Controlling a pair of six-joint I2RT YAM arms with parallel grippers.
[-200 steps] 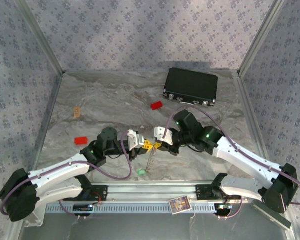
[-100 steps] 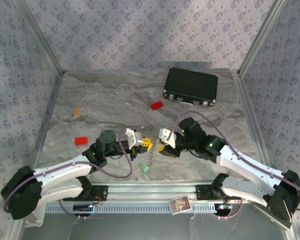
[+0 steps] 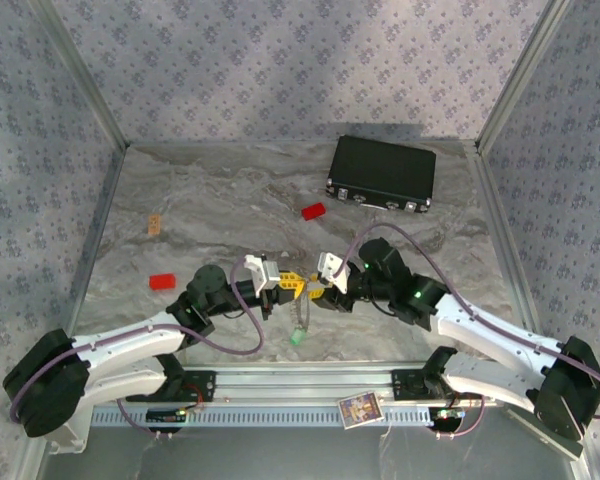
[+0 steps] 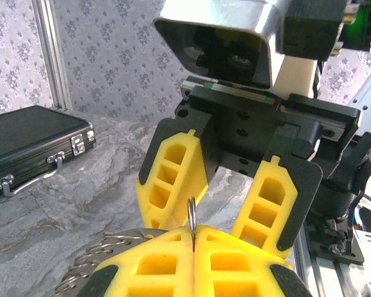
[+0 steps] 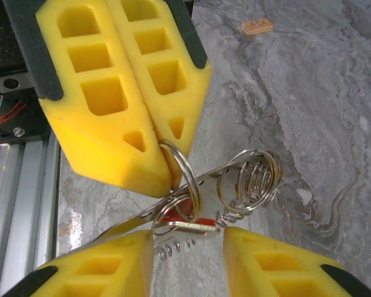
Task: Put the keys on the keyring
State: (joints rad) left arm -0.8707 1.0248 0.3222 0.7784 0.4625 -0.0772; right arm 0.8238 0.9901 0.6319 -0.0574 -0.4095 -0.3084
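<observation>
My left gripper (image 4: pixel 193 240) is shut on the keyring (image 4: pixel 191 213), a thin silvery ring that stands edge-on above its yellow pads. In the right wrist view the keyring (image 5: pixel 187 170) hangs from the left gripper (image 5: pixel 170 168). A smaller ring, a flat metal strip and a bunch of rings (image 5: pixel 250 180) are linked below it. The red key (image 5: pixel 195 221) lies by the smaller ring, between the spread fingers of my right gripper (image 5: pixel 188 244), which is open and touches nothing. From above, both grippers (image 3: pixel 285 286) (image 3: pixel 316 291) meet tip to tip. The green key (image 3: pixel 297 338) sits at the end of a thin chain below them.
A black case (image 3: pixel 381 172) stands at the back right. One red block (image 3: pixel 313 211) lies in front of it and another (image 3: pixel 162 281) lies at the left. A small tan piece (image 3: pixel 155 223) lies further back on the left. The rail (image 3: pixel 300 385) runs along the near edge.
My right gripper has opened. Both grippers have shifted slightly, and the green key on its chain has swung a little to the right.
</observation>
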